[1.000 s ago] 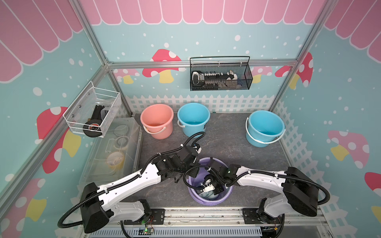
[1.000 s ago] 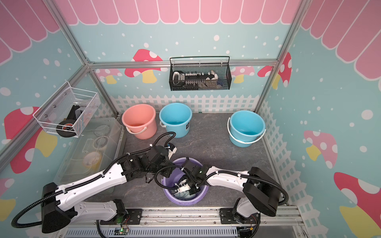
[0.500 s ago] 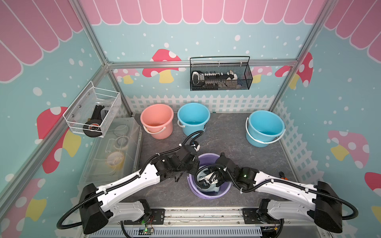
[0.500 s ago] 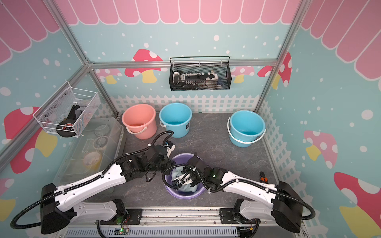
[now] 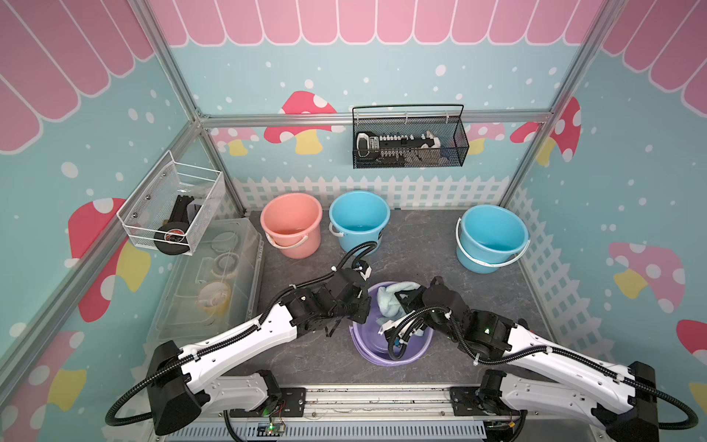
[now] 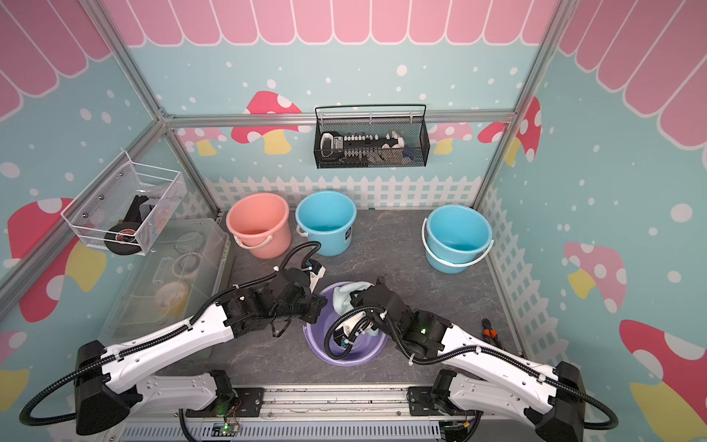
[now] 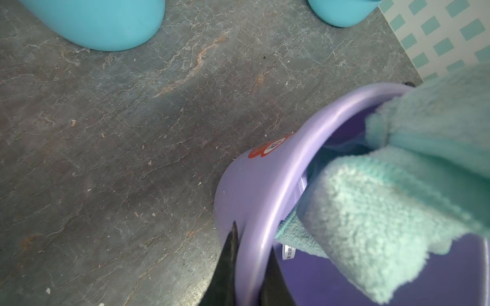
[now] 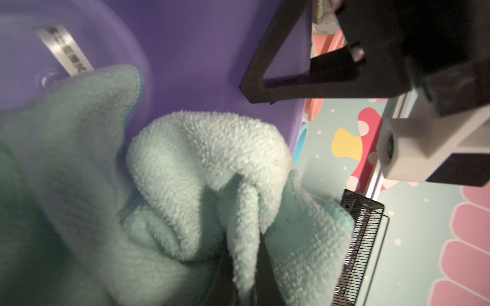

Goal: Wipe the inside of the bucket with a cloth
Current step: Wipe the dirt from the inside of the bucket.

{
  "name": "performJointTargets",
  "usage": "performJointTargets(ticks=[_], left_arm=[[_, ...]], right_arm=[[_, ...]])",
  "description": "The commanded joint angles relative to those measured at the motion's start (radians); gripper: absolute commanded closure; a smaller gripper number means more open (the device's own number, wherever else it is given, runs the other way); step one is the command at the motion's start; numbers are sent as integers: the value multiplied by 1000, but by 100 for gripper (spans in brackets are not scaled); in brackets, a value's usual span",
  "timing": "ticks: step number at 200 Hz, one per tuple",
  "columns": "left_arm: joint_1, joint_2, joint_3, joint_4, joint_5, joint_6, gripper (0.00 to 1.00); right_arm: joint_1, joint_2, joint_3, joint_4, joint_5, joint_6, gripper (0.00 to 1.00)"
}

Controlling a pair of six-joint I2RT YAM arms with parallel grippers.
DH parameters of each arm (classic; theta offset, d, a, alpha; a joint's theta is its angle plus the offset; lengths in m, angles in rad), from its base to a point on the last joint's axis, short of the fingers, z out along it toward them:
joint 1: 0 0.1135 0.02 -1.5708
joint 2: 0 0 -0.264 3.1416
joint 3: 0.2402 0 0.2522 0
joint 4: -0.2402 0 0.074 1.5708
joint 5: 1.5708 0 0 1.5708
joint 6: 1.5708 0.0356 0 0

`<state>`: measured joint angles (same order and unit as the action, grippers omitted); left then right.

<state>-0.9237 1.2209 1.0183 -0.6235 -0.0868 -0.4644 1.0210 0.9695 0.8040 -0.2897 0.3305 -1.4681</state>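
Four buckets stand on the grey stone-patterned table (image 5: 421, 245): one purple bucket (image 5: 371, 342) (image 6: 315, 333), one salmon-pink bucket (image 5: 310, 245) and two blue buckets. There is one aqua-green cloth (image 5: 388, 302) (image 6: 342, 298). Two arms are at work, and two wall baskets, one clear plastic box (image 5: 214, 275) and an orange-and-black hand tool on the table at the right make up the rest. Taking the purple bucket as the mark, the salmon-pink one stands beyond it and to the left. One blue bucket (image 5: 355, 241) stands almost straight beyond it. The other blue bucket (image 5: 493, 225) is well apart, beyond and to the right. The black mesh basket (image 5: 409, 160) hangs on the back wall behind the bucket, and the white wire basket (image 5: 172, 206) hangs far off to its left, above the clear box. The left arm (image 5: 237, 340) reaches in low from the bucket's left. The left gripper (image 7: 252, 246) is pinched on the purple rim, one finger outside the wall and one inside. The right arm (image 5: 535, 348) comes in from the bucket's right, its wrist bent over the mouth. The right gripper (image 8: 244, 265) is clamped tight on a fold of the cloth. The cloth lies bunched inside the purple bucket, against the far part of its wall. Some of it rises above the far rim in both top views, and a white label on the bucket's floor shows past its edge in the right wrist view.
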Motion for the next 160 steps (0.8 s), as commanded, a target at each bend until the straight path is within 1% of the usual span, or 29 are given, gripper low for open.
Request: performJointTargets(ticks=[1, 35, 67, 100, 126, 160], left_arm=[[4, -7, -4, 18, 5, 0, 100], [6, 1, 1, 18, 22, 3, 100], [4, 5, 6, 18, 33, 4, 100], [5, 5, 8, 16, 38, 6, 100], [4, 6, 6, 16, 41, 6, 100], [5, 9, 7, 16, 45, 7, 100]], right_arm=[[2, 19, 30, 56, 38, -169, 95], [4, 99, 17, 112, 41, -230, 96], [4, 185, 10, 159, 34, -230, 98], [3, 273, -22, 211, -3, -190, 99], [3, 367, -47, 257, -5, -149, 100], [0, 504, -71, 316, -24, -57, 100]])
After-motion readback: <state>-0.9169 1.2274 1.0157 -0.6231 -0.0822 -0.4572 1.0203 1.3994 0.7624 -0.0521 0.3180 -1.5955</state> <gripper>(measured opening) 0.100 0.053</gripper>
